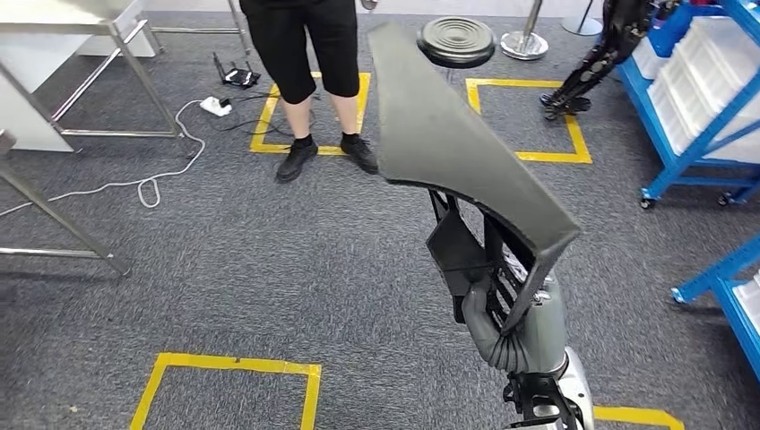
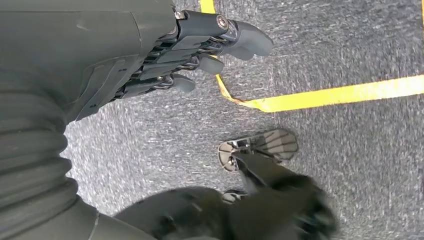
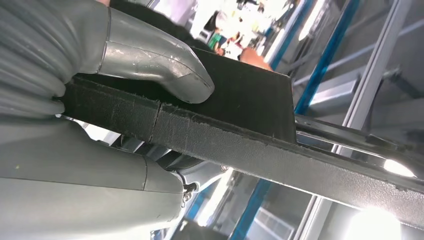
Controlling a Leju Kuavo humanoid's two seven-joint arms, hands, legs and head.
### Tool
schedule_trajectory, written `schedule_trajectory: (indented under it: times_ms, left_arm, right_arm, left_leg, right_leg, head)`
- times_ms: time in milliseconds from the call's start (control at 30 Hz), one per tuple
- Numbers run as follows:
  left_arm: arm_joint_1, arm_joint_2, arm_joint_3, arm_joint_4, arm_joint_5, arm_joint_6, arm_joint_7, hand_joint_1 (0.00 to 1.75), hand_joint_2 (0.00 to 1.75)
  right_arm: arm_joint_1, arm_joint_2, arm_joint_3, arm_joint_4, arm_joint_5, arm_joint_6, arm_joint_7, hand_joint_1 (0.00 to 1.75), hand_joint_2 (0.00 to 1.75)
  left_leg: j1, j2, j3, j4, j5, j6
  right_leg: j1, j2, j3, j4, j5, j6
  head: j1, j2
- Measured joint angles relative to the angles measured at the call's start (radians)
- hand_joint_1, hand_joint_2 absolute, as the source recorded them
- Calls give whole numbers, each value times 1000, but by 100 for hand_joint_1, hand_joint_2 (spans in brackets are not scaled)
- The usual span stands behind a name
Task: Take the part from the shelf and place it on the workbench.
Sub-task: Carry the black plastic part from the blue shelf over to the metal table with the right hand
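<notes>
The part point(image 1: 457, 134) is a long, dark grey curved panel with a black ribbed frame under it. It is held up in front of me, slanting away over the carpet. My right hand point(image 1: 502, 327) grips its near end from below. In the right wrist view the thumb point(image 3: 150, 60) presses on the part's point(image 3: 240, 95) flat face, with its thick edge running across the palm. My left hand point(image 2: 165, 55) hangs over the grey carpet with its fingers loosely apart and nothing in them.
A person point(image 1: 309, 81) in black shorts stands ahead on a yellow tape square point(image 1: 269, 125). Blue shelf racks point(image 1: 699, 98) with white bins line the right side. A metal-framed table point(image 1: 99, 63) stands at the far left, with cables point(image 1: 152, 184) on the floor nearby.
</notes>
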Motion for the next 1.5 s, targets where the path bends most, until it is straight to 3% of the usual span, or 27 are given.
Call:
schedule_trajectory:
  times_ms: [67,133,200,267,333,367,400,433,500,567,633,667,733,800,867,900,933,1000,1067,1133,1167,1233,1300,1367,1400,1433,1500]
  left_arm:
    - [-3,0,0,0,0,0,0,0,175]
    - [-4,0,0,0,0,-1,0,0,175]
    - [-4,-1,0,0,-1,-2,0,0,175]
    - [-8,0,0,0,-2,-3,0,0,175]
    - [-11,0,0,0,-2,-5,0,0,175]
    - [-12,0,0,0,-3,-6,0,0,175]
    - [-12,0,0,0,-3,-7,0,0,175]
    - [-11,0,0,0,-3,-9,0,0,175]
    - [-11,-1,0,0,-4,-10,0,0,175]
    - [-10,-1,0,0,-5,-11,0,0,175]
    - [-5,-1,1,0,-5,-10,0,0,175]
    - [-2,-1,1,0,-5,-10,0,0,175]
    - [-1,-1,2,0,-7,-9,0,0,175]
    - [-4,-3,2,0,-10,-9,1,0,175]
    - [-6,-4,2,0,-11,-9,1,0,175]
    - [-5,-4,2,0,-11,-9,1,0,175]
    - [-5,-4,2,0,-11,-9,1,0,175]
    - [-6,-3,2,0,-12,-9,1,0,175]
    - [-9,-3,2,0,-12,-6,0,0,175]
    - [-11,-3,3,0,-13,-3,0,0,175]
    - [-10,-4,4,0,-13,-2,0,0,175]
    - [-10,-6,7,0,-14,0,1,0,175]
    - [-13,-7,10,0,-15,0,1,0,175]
    - [-15,-8,11,0,-15,0,1,0,175]
    - [-14,-8,11,0,-15,0,1,0,175]
    - [-13,-8,11,0,-15,0,2,0,175]
    - [-12,-9,12,0,-17,0,2,0,175]
  right_arm:
    - [-3,-4,-4,-4,3,0,0,175,175]
    - [-10,-10,-7,-10,4,1,3,175,175]
    - [-22,-19,-13,-17,2,6,8,175,175]
    - [-36,-31,-23,-24,-2,14,15,175,175]
    - [-48,-43,-33,-28,-7,22,22,175,175]
    - [-53,-48,-36,-28,-10,27,25,175,175]
    - [-58,-53,-40,-29,-13,30,27,175,175]
    - [-64,-56,-44,-32,-16,33,29,175,175]
    - [-77,-63,-51,-38,-22,37,32,175,175]
    - [-88,-68,-55,-42,-26,39,34,175,175]
    - [-94,-71,-58,-44,-29,40,37,175,175]
    - [-97,-72,-60,-45,-30,41,39,175,175]
    - [-99,-73,-64,-46,-31,41,39,175,175]
    - [-98,-73,-66,-47,-30,41,39,175,175]
    - [-98,-74,-68,-48,-28,41,39,175,175]
    - [-98,-74,-68,-48,-28,41,39,175,175]
    - [-98,-74,-69,-48,-28,41,39,175,175]
    - [-98,-74,-70,-48,-28,42,39,175,175]
    - [-99,-74,-72,-48,-28,44,39,175,175]
    - [-100,-74,-72,-48,-35,52,39,175,175]
    - [-100,-74,-72,-48,-42,58,39,175,175]
    - [-99,-75,-73,-50,-62,76,39,175,175]
    - [-97,-77,-73,-51,-77,89,39,175,175]
    - [-93,-79,-73,-51,-86,96,39,175,175]
    - [-92,-80,-73,-51,-92,101,39,175,175]
    - [-91,-80,-73,-51,-99,108,39,175,175]
    - [-92,-80,-73,-51,-119,126,36,175,175]
  left_leg:
    - [-10,18,25,-53,7,9]
    - [-12,-9,22,-59,11,21]
    - [-6,-35,23,-66,17,34]
    - [-1,-59,22,-68,22,44]
    - [0,-88,18,-68,25,49]
    - [0,-105,17,-68,27,50]
    - [1,-122,16,-68,28,49]
    - [2,-138,16,-67,30,47]
    - [3,-170,14,-66,34,39]
    - [2,-193,8,-66,39,28]
    - [3,-212,1,-71,47,15]
    - [2,-205,-4,-68,46,10]
    - [0,-147,-28,-16,12,1]
    - [1,-77,-86,111,-55,-6]
    - [6,-55,-132,209,-88,-11]
    - [8,-52,-130,207,-77,-13]
    - [9,-45,-106,165,-51,-13]
    - [5,0,-30,28,4,-10]
    - [-3,29,10,-50,22,0]
    - [-8,6,8,-56,19,12]
    - [-6,-8,9,-60,21,19]
    - [1,-36,12,-68,28,33]
    - [5,-63,11,-70,33,43]
    - [5,-96,7,-70,36,46]
    - [5,-114,6,-70,37,46]
    - [5,-131,6,-70,38,46]
    - [7,-162,6,-69,41,41]
  right_leg:
    - [7,-21,3,0,-5,7]
    - [8,-37,5,0,-9,15]
    - [4,7,-8,29,-27,20]
    - [1,76,-59,133,-73,16]
    - [0,97,-129,263,-117,15]
    - [-1,100,-147,292,-119,20]
    - [-2,102,-146,279,-105,29]
    - [-4,108,-124,226,-77,39]
    - [-11,147,-58,81,-18,51]
    - [-12,170,-24,6,7,43]
    - [-11,149,-22,2,13,27]
    - [-13,137,-21,1,16,21]
    - [-19,111,-20,-2,20,8]
    - [-15,84,-18,-2,18,1]
    - [-12,53,-17,-2,16,-2]
    - [-12,39,-16,-2,14,-2]
    - [-12,26,-13,-2,12,-2]
    - [-8,1,-4,-1,4,4]
    - [1,-20,3,-1,-3,13]
    - [6,-44,9,-6,-7,22]
    - [4,-44,11,-5,-10,26]
    - [1,10,-8,39,-36,30]
    - [-2,80,-67,154,-82,26]
    - [-3,99,-134,272,-116,26]
    - [-4,101,-153,294,-115,32]
    - [-5,103,-147,269,-97,40]
    - [-12,133,-91,132,-34,58]
  head:
    - [1,0]
    - [0,0]
    - [2,0]
    - [7,0]
    - [9,0]
    - [9,0]
    - [9,0]
    - [9,0]
    - [10,0]
    - [11,0]
    - [10,0]
    - [10,0]
    - [4,0]
    - [-2,0]
    - [-2,0]
    - [-2,0]
    - [-2,0]
    - [-3,0]
    - [-1,0]
    - [1,0]
    - [0,0]
    - [2,0]
    - [7,0]
    - [10,0]
    - [10,0]
    - [10,0]
    - [10,0]
